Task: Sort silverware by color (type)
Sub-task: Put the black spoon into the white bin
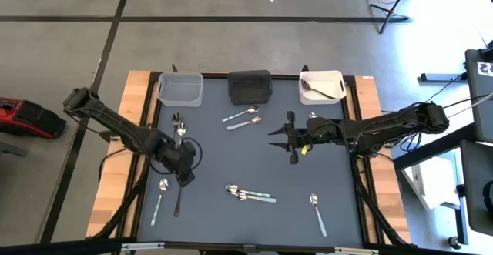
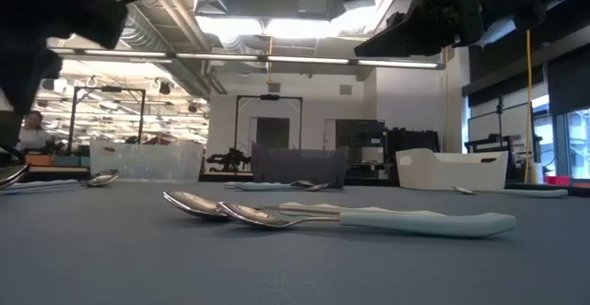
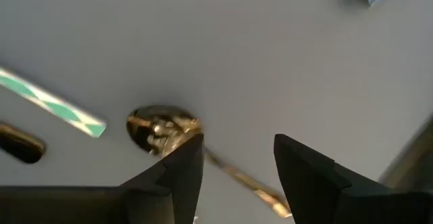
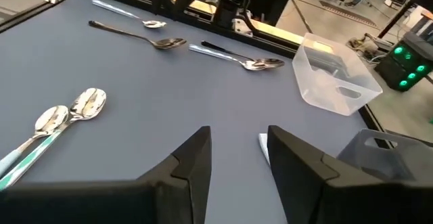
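Left wrist view: left gripper (image 3: 237,173) spread over gold-bowled spoon (image 3: 162,128) on mat's left side | advice: centre on handle, descend square, pinch low | right gripper (image 1: 286,136) spread, waiting mid-table

I'm looking at a lab or industrial workshop, not a home. Low view: open ceiling with exposed ducts (image 2: 152,38) and long strip lights (image 2: 267,58), equipment racks (image 2: 359,144) at centre frame, a person (image 2: 33,130) at far left among benches. High view: grey concrete floor with black tape lines (image 1: 108,39), tripod legs (image 1: 397,8) upper right, cabling beside the counter (image 1: 254,143).
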